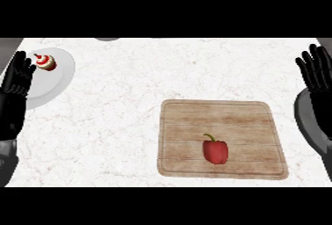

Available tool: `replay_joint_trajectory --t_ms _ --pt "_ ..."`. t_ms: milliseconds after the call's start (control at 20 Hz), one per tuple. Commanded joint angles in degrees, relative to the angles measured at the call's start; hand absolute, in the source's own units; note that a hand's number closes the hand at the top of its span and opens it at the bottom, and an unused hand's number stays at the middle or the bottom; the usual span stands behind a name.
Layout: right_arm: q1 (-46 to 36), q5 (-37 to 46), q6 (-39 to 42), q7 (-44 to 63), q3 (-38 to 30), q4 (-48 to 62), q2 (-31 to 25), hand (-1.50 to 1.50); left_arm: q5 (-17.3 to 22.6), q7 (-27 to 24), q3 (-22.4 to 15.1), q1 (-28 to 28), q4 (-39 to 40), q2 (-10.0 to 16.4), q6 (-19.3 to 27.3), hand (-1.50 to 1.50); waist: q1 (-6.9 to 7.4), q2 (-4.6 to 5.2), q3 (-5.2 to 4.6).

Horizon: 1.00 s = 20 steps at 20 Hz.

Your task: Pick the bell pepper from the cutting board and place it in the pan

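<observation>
Skin on the pepper (216, 152) looks glossy and smooth, so I'd judge it a little slippery. It is likely hollow and light, with walls that give somewhat under a squeeze. The red body is the place to take hold, fingers on 1 flank and thumb on the other, not the thin green stem curling off its far end. It seems to lie on its side on the board (188, 127), in the near half, about midway across. The board is pale grained wood, a rectangle with rounded corners, flat on the white veined marble bench (130, 79). Just right of the board shows the dark grey curved rim of the pan (303, 123), mostly cut off. The right hand (319, 70) rests off the board's far right corner, fingers straight and spread, holding nothing. The left hand (18, 81) rests well left of the board, equally spread and empty, beside a round white plate (62, 74) carrying a small cupcake (45, 62).
</observation>
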Motion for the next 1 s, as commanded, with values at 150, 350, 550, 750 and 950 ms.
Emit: replay_joint_trajectory --t_ms 150,350,550,750,950 --pt "-8.84 0.18 4.86 8.19 8.33 -6.28 1.30 1.50 3.67 8.35 -1.87 -0.48 -0.42 -4.50 -0.82 0.00 2.02 -1.49 -0.17" --pt "-5.09 14.12 1.80 12.41 11.03 -8.03 -7.50 1.50 7.10 12.10 -4.11 1.15 1.42 -9.82 -0.34 0.00 -0.60 -1.87 -0.29" --pt "7.07 23.11 0.57 3.21 11.58 -17.72 -11.54 -1.50 8.00 14.03 -2.36 3.38 -2.28 -8.71 0.45 0.00 -1.04 -2.07 -0.09" --pt "15.57 24.68 0.43 2.76 3.11 -23.66 -18.35 -1.50 7.18 12.95 -2.69 3.83 -0.62 -9.66 -0.20 0.00 -1.44 -1.82 -0.14" --pt "12.14 28.66 4.84 10.04 3.56 -29.83 -22.18 -1.50 5.83 14.19 -3.79 3.54 -2.18 -10.56 0.32 0.00 0.13 -1.63 -0.19"
